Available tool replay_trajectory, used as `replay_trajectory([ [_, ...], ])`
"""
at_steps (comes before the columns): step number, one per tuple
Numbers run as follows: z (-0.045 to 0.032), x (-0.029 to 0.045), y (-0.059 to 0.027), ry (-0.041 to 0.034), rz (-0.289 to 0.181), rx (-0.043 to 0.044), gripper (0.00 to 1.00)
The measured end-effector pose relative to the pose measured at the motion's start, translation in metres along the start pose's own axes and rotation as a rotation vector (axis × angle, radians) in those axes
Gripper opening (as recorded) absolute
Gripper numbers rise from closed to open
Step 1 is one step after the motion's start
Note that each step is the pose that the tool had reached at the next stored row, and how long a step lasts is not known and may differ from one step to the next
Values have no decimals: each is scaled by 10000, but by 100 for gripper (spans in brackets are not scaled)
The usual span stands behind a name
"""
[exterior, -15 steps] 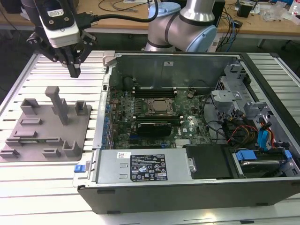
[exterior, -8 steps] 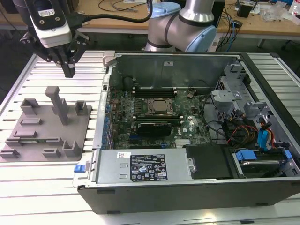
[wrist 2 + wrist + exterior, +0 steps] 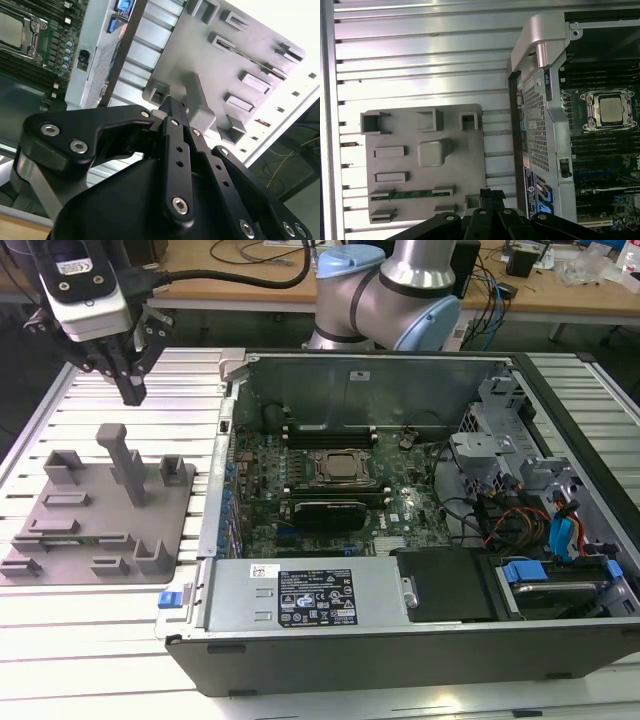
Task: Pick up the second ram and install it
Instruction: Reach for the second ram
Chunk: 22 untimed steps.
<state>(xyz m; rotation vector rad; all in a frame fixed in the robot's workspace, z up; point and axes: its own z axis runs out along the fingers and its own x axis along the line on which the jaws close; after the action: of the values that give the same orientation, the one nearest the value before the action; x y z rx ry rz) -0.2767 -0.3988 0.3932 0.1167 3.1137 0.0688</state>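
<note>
The second ram (image 3: 412, 194) is a thin green stick lying on edge in a slot of the grey fixture tray (image 3: 460, 160). In the exterior view the ram (image 3: 85, 537) sits near the front of the tray (image 3: 100, 510), left of the computer case. My gripper (image 3: 132, 390) hangs above the tray's far side, well clear of the ram, fingers shut together and holding nothing. Both wrist views show the black fingertips (image 3: 170, 107) (image 3: 491, 192) closed over the tray (image 3: 200, 45), with the ram (image 3: 252, 59) further along it.
The open computer case (image 3: 400, 640) lies to the exterior view's right of the tray, with the green motherboard (image 3: 330, 485) and its processor socket (image 3: 611, 109) exposed. A tall grey post (image 3: 125, 460) stands on the tray. The slatted metal table (image 3: 90, 620) lies beneath.
</note>
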Motion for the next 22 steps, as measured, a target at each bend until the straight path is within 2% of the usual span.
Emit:
replay_trajectory([
  [5,-2,75,-5,0,0,0,8],
  [12,-6,240,-18,0,-1,0,8],
  [16,-10,391,-29,0,-1,0,8],
  [20,-12,500,-37,-1,0,0,8],
  [22,-6,618,-47,0,-1,1,8],
])
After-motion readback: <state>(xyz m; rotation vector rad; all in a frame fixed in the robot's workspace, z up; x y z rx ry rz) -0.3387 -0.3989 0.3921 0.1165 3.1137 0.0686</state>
